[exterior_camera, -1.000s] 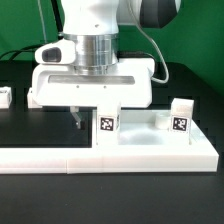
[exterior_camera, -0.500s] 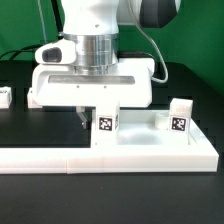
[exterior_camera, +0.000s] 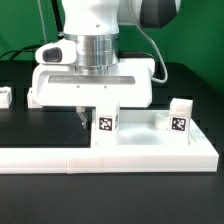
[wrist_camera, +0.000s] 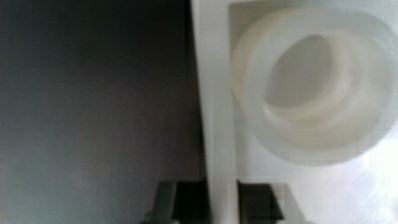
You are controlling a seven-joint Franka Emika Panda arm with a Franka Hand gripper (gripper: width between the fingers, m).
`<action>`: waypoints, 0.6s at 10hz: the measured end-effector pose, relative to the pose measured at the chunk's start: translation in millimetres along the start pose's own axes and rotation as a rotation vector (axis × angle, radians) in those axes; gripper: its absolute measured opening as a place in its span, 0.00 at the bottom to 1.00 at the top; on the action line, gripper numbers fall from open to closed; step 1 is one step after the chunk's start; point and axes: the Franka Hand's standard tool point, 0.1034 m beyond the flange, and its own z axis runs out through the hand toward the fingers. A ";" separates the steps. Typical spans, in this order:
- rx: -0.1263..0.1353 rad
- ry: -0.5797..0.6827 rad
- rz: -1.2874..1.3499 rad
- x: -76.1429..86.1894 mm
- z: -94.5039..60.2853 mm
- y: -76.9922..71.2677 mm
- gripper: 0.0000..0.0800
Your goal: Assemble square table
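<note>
Your claw [wrist_camera: 224, 200] has one finger on each side of the tabletop's [wrist_camera: 302, 170] raised rim [wrist_camera: 214, 100]. In the wrist view the rim is a thin white wall running straight out from between the fingers, so its long axis lies square across the line on which they close. I see no gap between the fingers and the wall, but the picture is too soft to say whether they are pinching it or only sitting close, so treat the grip as something you cannot tell. On one side of the rim is the bare dark surface [wrist_camera: 89, 100]. On the other is the white tabletop, with a round socket [wrist_camera: 329, 90] just beside the rim. In the exterior view the claw [exterior_camera: 78, 120] hangs low under the arm, and the tabletop [exterior_camera: 140, 138] lies flat on the surface, stretching away to that view's right. All its bulk is therefore on that side of the grip. One tagged leg [exterior_camera: 107, 122] stands just beside the claw and another [exterior_camera: 180, 118] stands well off toward the far end. The rail [exterior_camera: 40, 158] runs along the near side. My judgement is that any pull or lift from this edge hold will load the far side, so the tabletop may tilt or pivot.
</note>
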 end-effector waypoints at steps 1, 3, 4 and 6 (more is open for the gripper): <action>0.000 0.000 0.000 0.0 0.0 0.0 0.08; -0.001 0.000 -0.018 0.0 0.0 0.0 0.08; -0.001 0.000 -0.027 0.1 0.0 0.1 0.08; -0.010 -0.001 -0.146 0.7 -0.2 2.8 0.08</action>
